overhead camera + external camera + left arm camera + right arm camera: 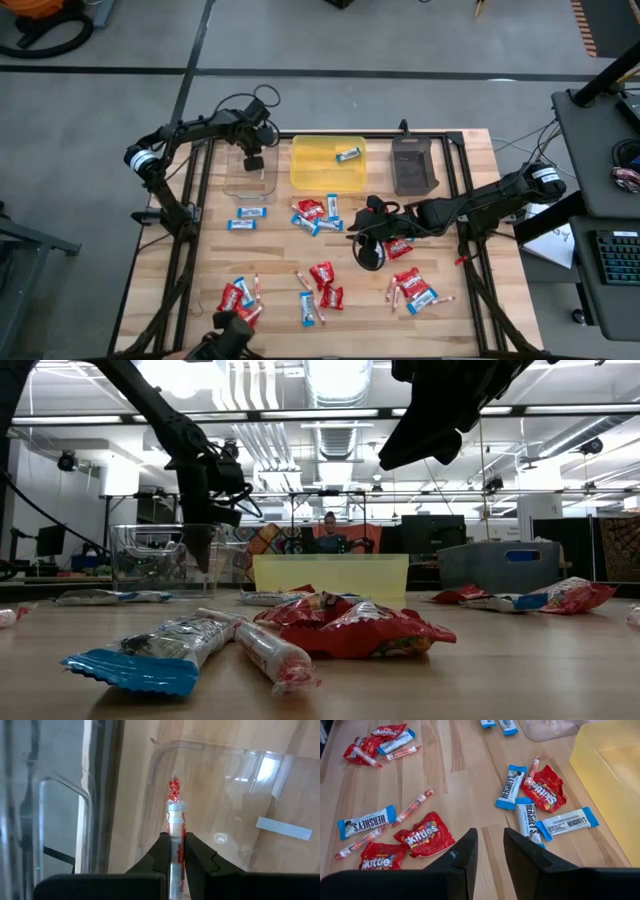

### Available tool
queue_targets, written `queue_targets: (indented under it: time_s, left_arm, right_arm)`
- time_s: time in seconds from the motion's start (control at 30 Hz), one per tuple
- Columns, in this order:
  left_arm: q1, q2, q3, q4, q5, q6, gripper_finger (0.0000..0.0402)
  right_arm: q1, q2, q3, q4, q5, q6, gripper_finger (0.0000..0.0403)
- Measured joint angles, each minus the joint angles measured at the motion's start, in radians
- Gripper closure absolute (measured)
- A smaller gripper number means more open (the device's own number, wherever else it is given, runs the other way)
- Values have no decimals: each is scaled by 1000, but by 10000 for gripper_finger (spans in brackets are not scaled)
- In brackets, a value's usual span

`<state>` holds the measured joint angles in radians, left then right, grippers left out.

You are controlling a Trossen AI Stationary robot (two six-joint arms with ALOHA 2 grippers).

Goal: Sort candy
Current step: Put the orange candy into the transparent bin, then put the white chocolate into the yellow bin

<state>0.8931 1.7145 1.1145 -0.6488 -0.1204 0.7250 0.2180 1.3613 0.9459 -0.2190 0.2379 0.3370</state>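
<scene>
The left gripper (173, 851) was clamped on a pinkish stick (176, 822) over the clear tray (252, 171) — best released low, inside its walls; the right gripper (490, 847) hung part-open, empty, above the middle candy.

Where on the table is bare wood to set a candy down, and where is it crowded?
Bare wood lies between the clear tray and the near-left candy heap, and near the dark tray. Crowded: below the yellow tray and around the right gripper.

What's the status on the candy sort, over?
Left pincer shut on a pinkish stick, over the clear tray. Right pincer open, empty, above the scattered candy mid-table. Nothing in the way.
</scene>
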Motion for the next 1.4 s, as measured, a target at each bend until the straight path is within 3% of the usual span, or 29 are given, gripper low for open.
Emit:
queue_targets:
  time_s: [0.57,0.97,1.17,1.4]
  left_arm:
    - [30,0,-5,73,0,17,388]
    - [30,0,-8,73,0,17,305]
    - [30,-1,-8,71,-1,5,286]
    - [20,-13,96,-144,-19,-90,289]
  right_arm:
    - [0,0,0,8,-1,0,307]
    - [0,0,0,24,-3,-15,307]
    - [0,0,0,24,-3,-15,307]
    - [0,0,0,23,-5,-15,307]
